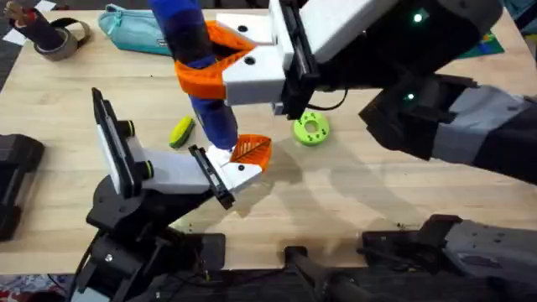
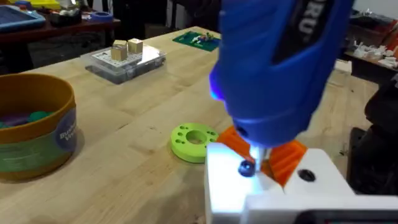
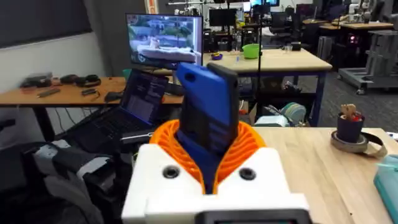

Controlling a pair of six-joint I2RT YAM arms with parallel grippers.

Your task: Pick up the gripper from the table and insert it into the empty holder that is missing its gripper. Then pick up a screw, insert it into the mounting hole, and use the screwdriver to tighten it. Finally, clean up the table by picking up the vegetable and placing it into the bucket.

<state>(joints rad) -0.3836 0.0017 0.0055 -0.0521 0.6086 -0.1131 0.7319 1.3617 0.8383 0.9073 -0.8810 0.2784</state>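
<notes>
the right gripper (image 1: 220, 65) reaches across the middle of the counter (image 1: 352, 193) from the right, its orange ribbed fingers (image 1: 201, 77) pinching the blue handle of the screwdriver (image 1: 205, 84). the right wrist view shows the same grip, the handle (image 3: 208, 115) standing upright between the two orange pads (image 3: 249, 146).

the screwdriver points down onto the gripper (image 1: 245, 155), the white block with an orange wedge that sits at the end of the black-based arm, against the black holder (image 1: 210, 176). in the left wrist view the screwdriver (image 2: 280, 68) has its tip on a dark screw (image 2: 247, 168) in the white block (image 2: 273, 186), with a blue glow on the plastic around it.

the vegetable (image 1: 182, 132) lies on the counter just left of the screwdriver shaft, apart from it. a green disc with holes (image 1: 311, 128) lies to the right of the shaft. the bucket (image 2: 34, 124) stands on the counter, some way from the green disc (image 2: 194, 142), with small coloured things inside. a teal pouch (image 1: 134, 29) lies at the far left.

the left arm's own fingers are closed.
</notes>
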